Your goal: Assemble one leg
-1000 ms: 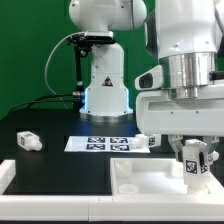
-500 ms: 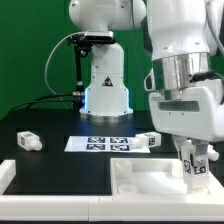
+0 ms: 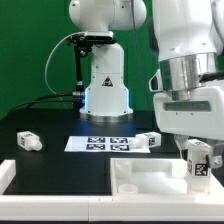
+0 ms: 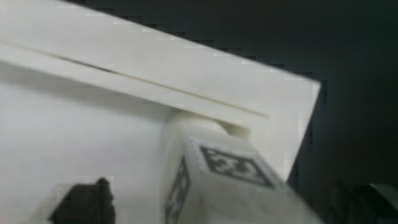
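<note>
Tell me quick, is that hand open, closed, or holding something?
Hand: opening; it sits right over the upright leg.

Pose: arm base sits at the desk's far edge, about mid-span. Upper links run up out of shot, and the last links drop in from the top on the exterior view's right. The wrist is near vertical with the flange facing down. The gripper hangs low over the desk's near corner on the exterior view's right. Jaws are opening around the leg, upright between them.
</note>
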Controlling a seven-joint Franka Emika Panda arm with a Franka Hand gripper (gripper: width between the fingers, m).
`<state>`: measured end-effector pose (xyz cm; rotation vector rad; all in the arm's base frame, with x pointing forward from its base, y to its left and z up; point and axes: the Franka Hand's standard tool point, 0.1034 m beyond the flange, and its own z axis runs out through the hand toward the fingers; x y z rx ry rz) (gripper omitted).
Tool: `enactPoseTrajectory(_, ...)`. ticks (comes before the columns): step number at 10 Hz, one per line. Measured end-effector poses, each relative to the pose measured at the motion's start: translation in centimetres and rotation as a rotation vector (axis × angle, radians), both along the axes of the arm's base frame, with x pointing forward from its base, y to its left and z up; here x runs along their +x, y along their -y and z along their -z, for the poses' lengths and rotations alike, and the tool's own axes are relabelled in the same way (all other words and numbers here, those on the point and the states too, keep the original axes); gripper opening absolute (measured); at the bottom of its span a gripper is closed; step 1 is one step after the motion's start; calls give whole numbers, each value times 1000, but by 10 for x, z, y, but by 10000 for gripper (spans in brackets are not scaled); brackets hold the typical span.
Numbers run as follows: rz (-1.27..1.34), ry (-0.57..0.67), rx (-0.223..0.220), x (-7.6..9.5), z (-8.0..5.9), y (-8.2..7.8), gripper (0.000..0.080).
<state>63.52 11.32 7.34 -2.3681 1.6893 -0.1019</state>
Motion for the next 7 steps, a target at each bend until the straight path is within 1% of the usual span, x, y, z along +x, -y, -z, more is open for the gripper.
enactPoseTrajectory(1,-213,18,-45,-1,-1,-5,632)
enactPoseTrajectory(2,-296,27,-62,-2,-2,-7,632)
enactPoseTrajectory(4,-419,44,-87,-2,-1,-5,646)
enactPoseTrajectory(5,-590,57,-133,-2,-1,-5,649)
enactPoseTrajectory(6,-807,67,-190,1,-3,-5,649)
enactPoseTrajectory(7,-881,71,-201,3,-3,-4,649)
